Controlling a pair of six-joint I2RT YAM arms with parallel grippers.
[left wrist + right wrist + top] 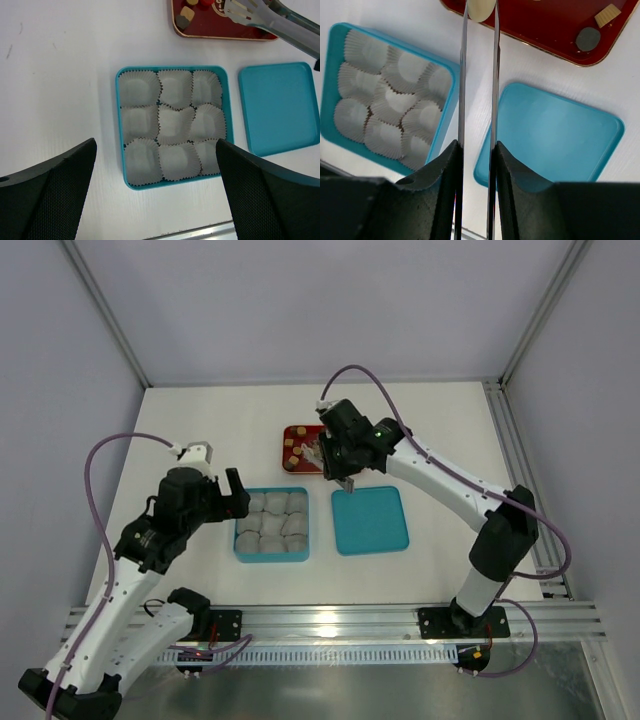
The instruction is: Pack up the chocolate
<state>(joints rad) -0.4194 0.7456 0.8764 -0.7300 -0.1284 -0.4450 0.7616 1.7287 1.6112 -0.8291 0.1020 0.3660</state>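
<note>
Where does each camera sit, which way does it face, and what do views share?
Top external: above, behind the arm bases, facing down on the table; both arms, left tool and right tool show.
Left wrist: on the left arm, facing down at the teal box of paper cups; its open fingers show.
Right wrist: faces along the tongs its tool grips, toward a cream chocolate at the red tray.
All share box, teal lid, tray.
</note>
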